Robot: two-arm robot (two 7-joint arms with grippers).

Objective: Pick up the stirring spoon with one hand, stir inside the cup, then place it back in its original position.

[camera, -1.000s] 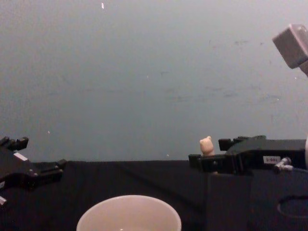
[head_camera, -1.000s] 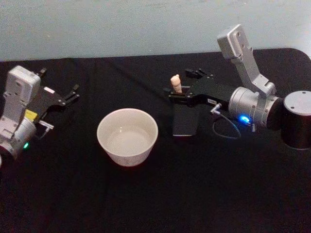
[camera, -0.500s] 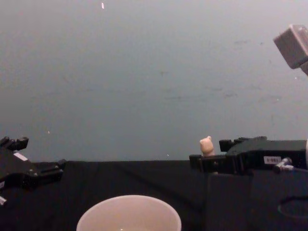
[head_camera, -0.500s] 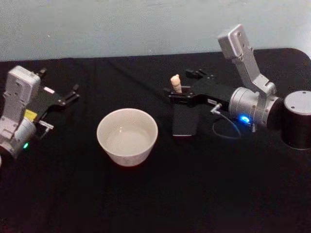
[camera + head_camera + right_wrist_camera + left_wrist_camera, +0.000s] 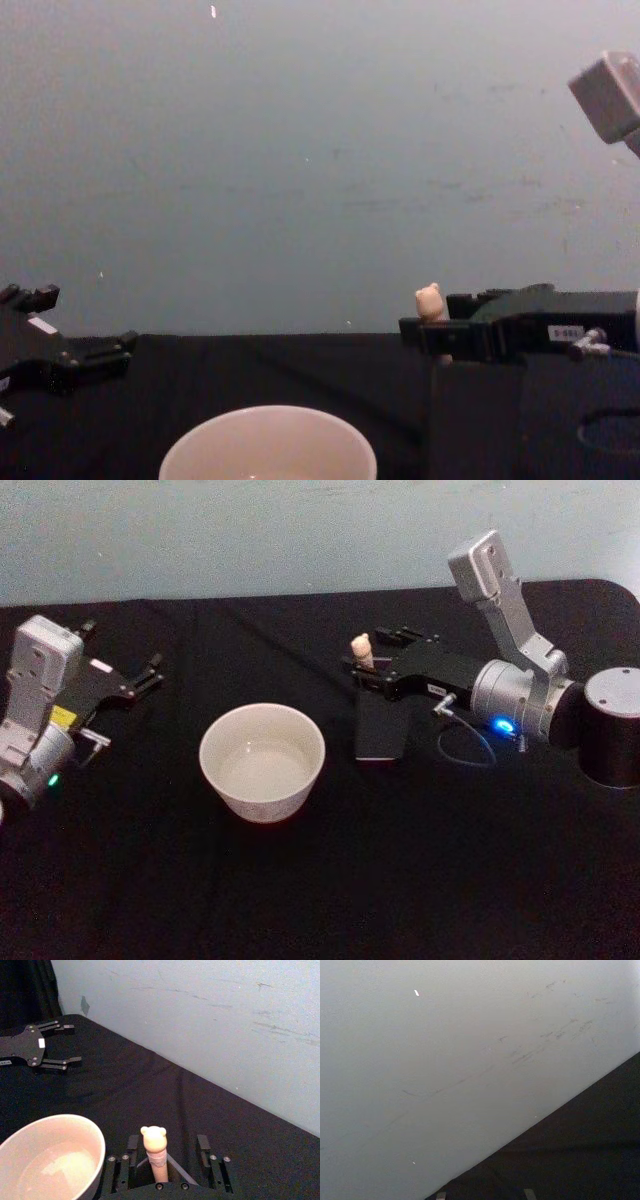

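The stirring spoon [image 5: 363, 650] stands upright in a dark square holder [image 5: 380, 735], its cream bear head [image 5: 153, 1135] on top. My right gripper [image 5: 368, 653] is level with the handle and open. One finger is on each side of the handle, and the right wrist view shows gaps on both sides [image 5: 167, 1139]. The chest view has the same gripper [image 5: 440, 315] beside the bear head [image 5: 430, 300]. The cup [image 5: 262, 760], wide and cream, sits left of the holder with pale liquid inside [image 5: 45, 1160]. My left gripper [image 5: 150, 673] rests open at the far left.
A black cylinder [image 5: 612, 725] at the right edge is part of my right arm. A thin cable loop [image 5: 468, 748] lies on the black cloth to the right of the holder. A pale wall rises just beyond the table's far edge.
My right gripper's fingers have drawn in closer on both sides of the spoon handle. The spoon, the cup and my left arm have not moved.
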